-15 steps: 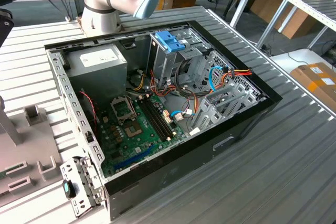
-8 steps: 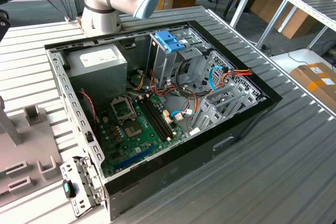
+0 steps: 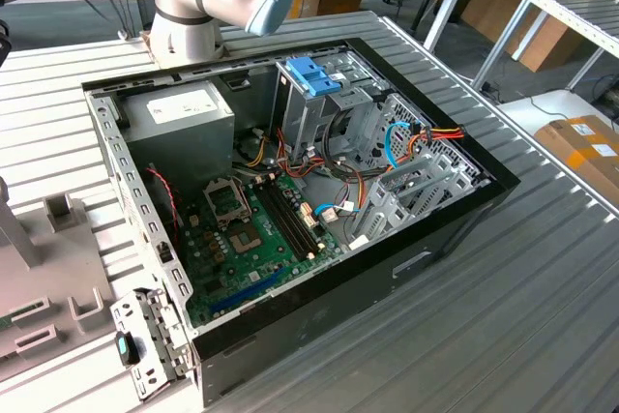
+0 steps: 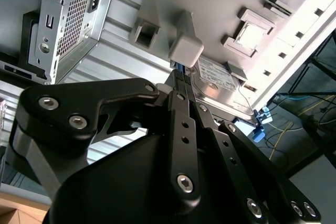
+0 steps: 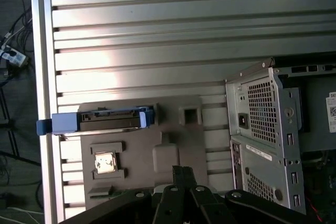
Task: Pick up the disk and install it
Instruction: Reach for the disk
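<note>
The disk [image 5: 107,120] stands on its edge in a slot of a grey fixture plate [image 5: 173,150]. It is a grey metal drive in a light-blue carrier frame. In the second wrist view its labelled metal face [image 4: 216,75] lies just beyond the black fingertips. My gripper [image 5: 181,171] hovers over the fixture plate, apart from the disk, with its black fingers together and nothing between them. The open computer case [image 3: 455,229] lies on the slatted table, and a metal drive cage with a blue latch [image 3: 314,75] stands inside it.
The case's rear panel with the power supply grille [image 5: 262,124] is close beside the fixture plate. A small square chip [image 5: 104,162] sits in another pocket of the plate. The table edge [image 5: 37,77] drops off to cables on the floor. The arm's base [image 3: 193,7] stands behind the case.
</note>
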`<state>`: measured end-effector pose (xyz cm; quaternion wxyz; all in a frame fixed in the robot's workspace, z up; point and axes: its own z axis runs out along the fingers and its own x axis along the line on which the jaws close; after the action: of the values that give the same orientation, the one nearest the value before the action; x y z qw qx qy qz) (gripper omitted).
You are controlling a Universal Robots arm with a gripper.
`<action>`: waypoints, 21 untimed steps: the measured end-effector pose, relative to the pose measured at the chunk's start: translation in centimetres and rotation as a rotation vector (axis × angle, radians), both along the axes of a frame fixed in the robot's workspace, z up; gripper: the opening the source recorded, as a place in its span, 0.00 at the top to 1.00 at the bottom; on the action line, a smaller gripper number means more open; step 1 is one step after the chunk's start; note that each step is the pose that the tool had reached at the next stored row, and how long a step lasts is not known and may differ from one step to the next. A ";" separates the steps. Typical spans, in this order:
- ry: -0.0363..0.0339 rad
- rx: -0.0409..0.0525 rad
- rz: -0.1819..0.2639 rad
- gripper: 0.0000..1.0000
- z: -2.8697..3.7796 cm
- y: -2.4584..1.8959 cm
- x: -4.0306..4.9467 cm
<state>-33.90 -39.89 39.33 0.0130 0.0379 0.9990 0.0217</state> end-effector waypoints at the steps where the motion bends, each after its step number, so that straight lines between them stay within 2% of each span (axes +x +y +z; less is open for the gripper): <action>1: 0.0000 0.0000 0.000 0.90 0.00 0.00 -0.05; 21: 0.0000 0.0000 0.000 0.90 0.00 0.00 -1.15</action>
<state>-35.05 -39.90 39.32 0.0130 0.0379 0.9990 0.0217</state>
